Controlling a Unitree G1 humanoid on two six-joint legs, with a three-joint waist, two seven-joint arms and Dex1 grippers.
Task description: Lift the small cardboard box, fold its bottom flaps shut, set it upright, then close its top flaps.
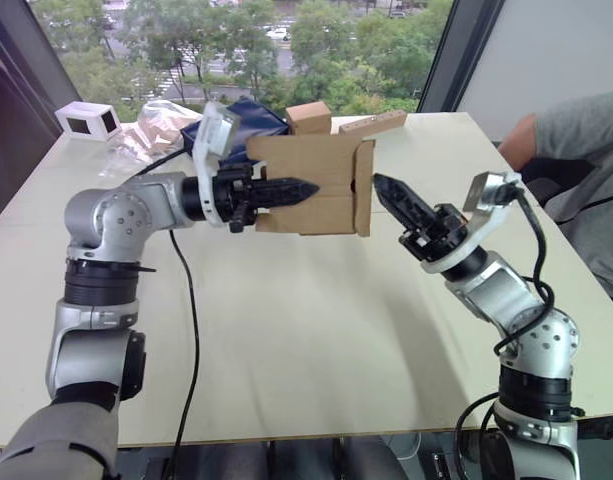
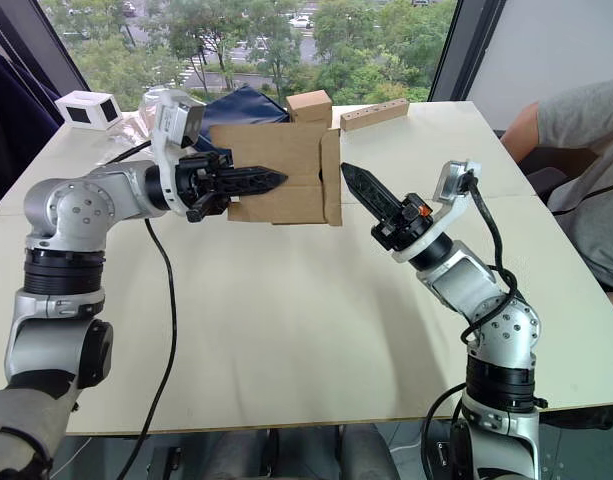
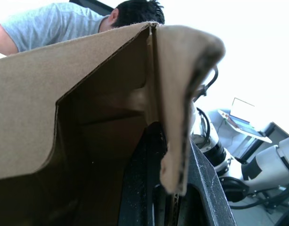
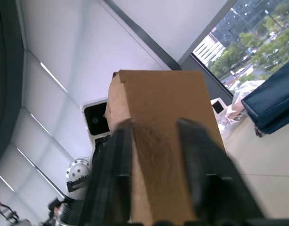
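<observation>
The small cardboard box (image 1: 316, 165) hangs in the air above the middle of the table, lying on its side. My left gripper (image 1: 308, 187) reaches in from the left and is shut on the box's near wall, one finger inside and one outside. In the left wrist view the cardboard wall (image 3: 172, 117) runs between those fingers. A flap (image 1: 364, 187) at the box's right end stands nearly closed. My right gripper (image 1: 379, 183) points at that flap from the right, a little apart from it and open. The right wrist view shows the box end (image 4: 158, 99) beyond its fingers.
At the table's far edge lie a cube-shaped cardboard box (image 1: 308, 116), a long tan bar (image 1: 373, 124), a dark blue bag (image 1: 248, 118), crumpled plastic wrap (image 1: 146, 130) and a small white box (image 1: 88, 119). A person (image 1: 576, 150) sits at the right. The table (image 1: 306, 330) is bare in front.
</observation>
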